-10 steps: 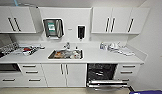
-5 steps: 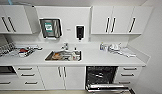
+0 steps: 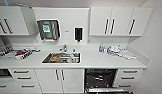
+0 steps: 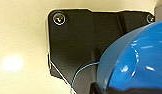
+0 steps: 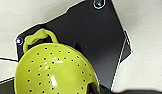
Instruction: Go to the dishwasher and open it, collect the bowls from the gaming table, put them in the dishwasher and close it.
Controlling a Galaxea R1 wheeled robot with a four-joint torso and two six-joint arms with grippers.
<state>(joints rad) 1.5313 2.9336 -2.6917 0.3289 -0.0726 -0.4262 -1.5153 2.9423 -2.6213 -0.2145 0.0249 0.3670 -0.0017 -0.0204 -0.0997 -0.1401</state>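
Blue bowl (image 4: 137, 62) close against left claw, dishwasher (image 3: 100, 78) open

The head camera looks from high up, straight at the kitchen wall and slightly down, taking in the white tabletop (image 3: 97, 61), the sink (image 3: 61, 58) and the open dishwasher (image 3: 100, 78) from some way off. The left wrist camera sits very close to a blue bowl (image 4: 137, 62); the right wrist camera is equally close to a yellow-green colander (image 5: 54, 72). Both wrist cameras have a pale surface behind.
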